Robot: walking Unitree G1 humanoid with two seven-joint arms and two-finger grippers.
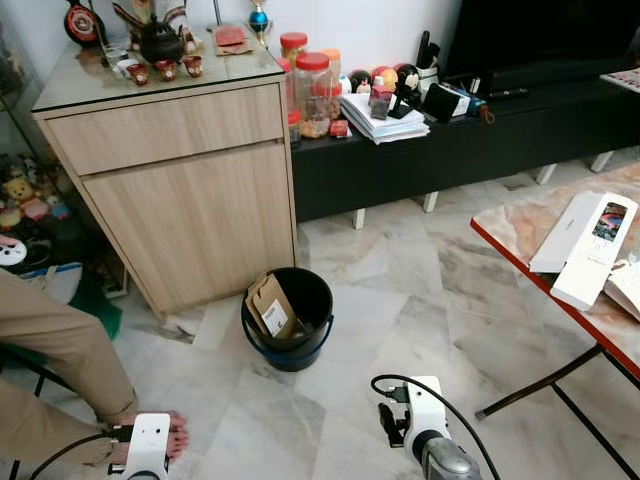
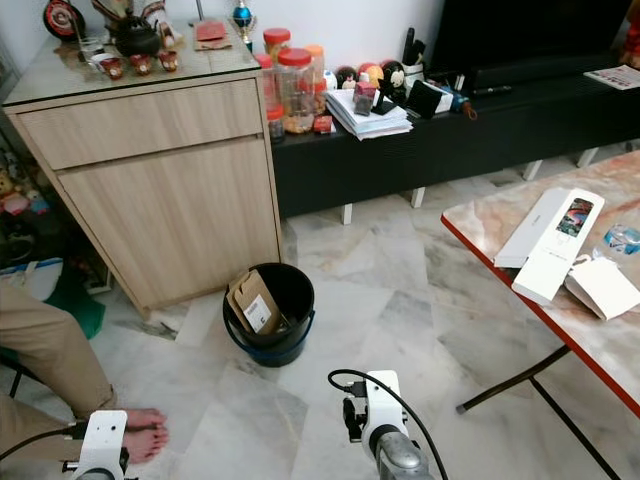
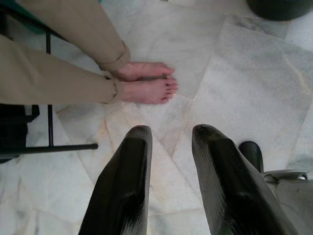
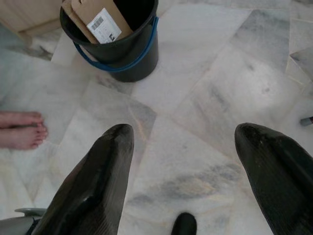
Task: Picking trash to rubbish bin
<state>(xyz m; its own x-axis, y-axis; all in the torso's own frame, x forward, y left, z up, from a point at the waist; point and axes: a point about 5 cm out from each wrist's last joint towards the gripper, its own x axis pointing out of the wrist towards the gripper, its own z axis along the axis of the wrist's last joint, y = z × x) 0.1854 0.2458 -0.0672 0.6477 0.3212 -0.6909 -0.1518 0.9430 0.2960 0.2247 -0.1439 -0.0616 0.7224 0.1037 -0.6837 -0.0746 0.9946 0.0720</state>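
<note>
A black bucket with a blue handle (image 1: 287,318) stands on the marble floor in front of the wooden cabinet (image 1: 180,200). A brown cardboard package with a white label (image 1: 270,305) leans inside it. In the right wrist view the bucket (image 4: 117,49) lies ahead of my right gripper (image 4: 186,132), which is wide open, holds nothing and hangs above bare floor. My left gripper (image 3: 172,132) hangs low on the left, open by a narrow gap and holding nothing, with its fingers (image 3: 122,186) pointing at the floor.
A seated person's leg (image 1: 50,340) and bare feet (image 3: 146,83) are close to my left arm. A red-edged marble table (image 1: 520,235) at the right carries long white boxes (image 1: 585,240). A black TV bench (image 1: 450,150) runs along the wall.
</note>
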